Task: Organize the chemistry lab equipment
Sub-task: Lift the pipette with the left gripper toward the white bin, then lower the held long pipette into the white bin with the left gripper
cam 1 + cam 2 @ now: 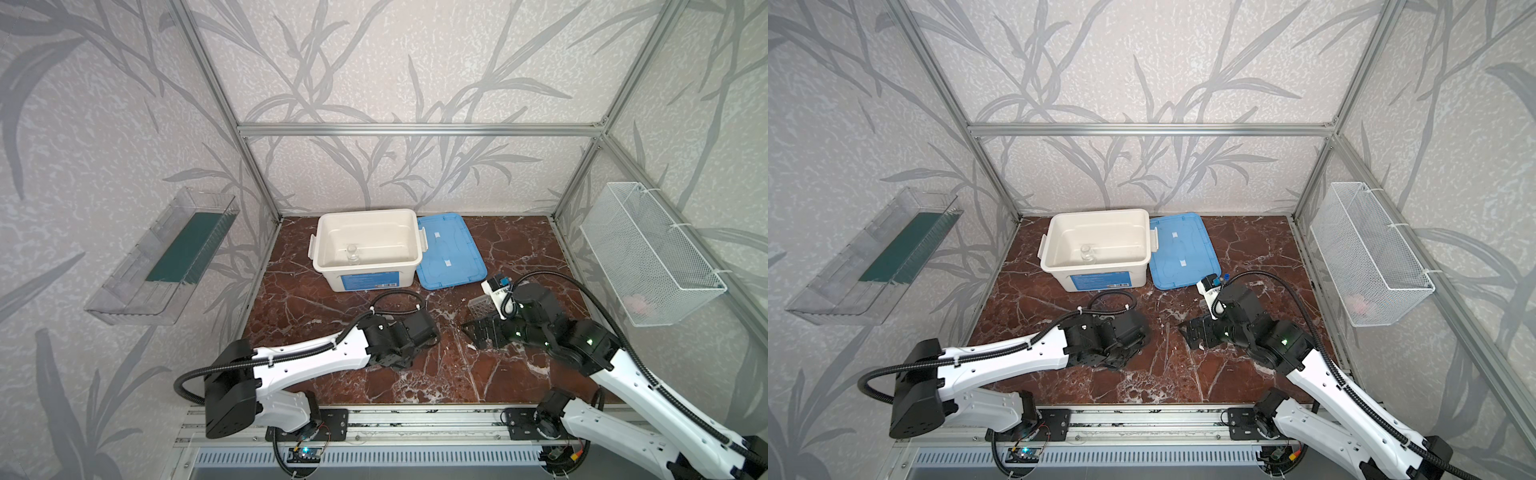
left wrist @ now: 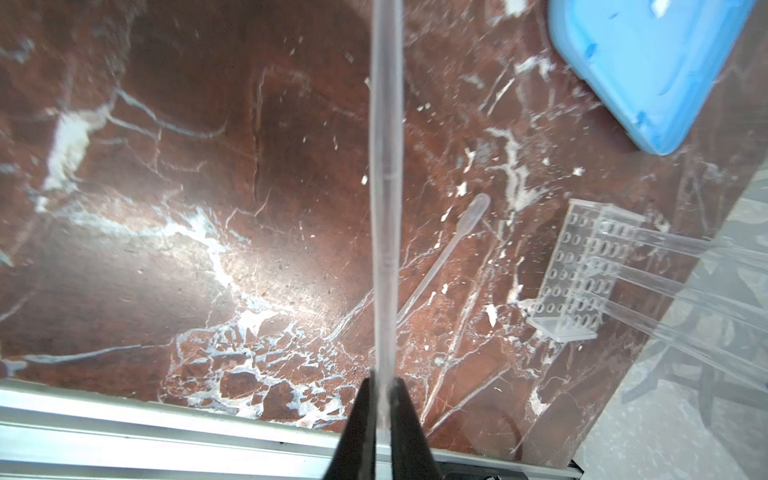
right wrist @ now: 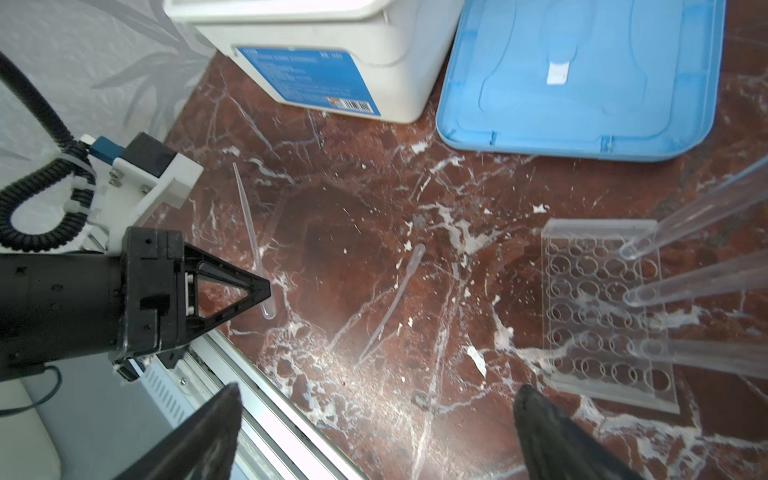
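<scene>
Tub [image 1: 365, 214], white and lidless, is set at the back of the table, with a small clear beaker [image 1: 353, 254] standing inside it. The blue lid [image 1: 451, 251] is laid flat just beside it. Three clear test tubes [image 3: 685, 286] are kept upright in a clear gridded rack [image 3: 582, 316] near the right gripper [image 3: 378, 428], whose fingers are spread wide around nothing.

The held pipette [image 2: 386, 166], thin and translucent, is pinched between the closed fingers of the left gripper [image 2: 384, 380]. A second pipette [image 2: 440, 261] is left lying flat on the marble tabletop [image 1: 415, 374], between that gripper and the rack.

The tabletop is red-brown, veined with white. Leaf-patterned walls are framed in aluminium. A clear wall tray [image 1: 166, 257] with a green insert is mounted on the left, and a white wire basket [image 1: 648, 253] on the right; something pale inside the basket is too blurred to be told.
</scene>
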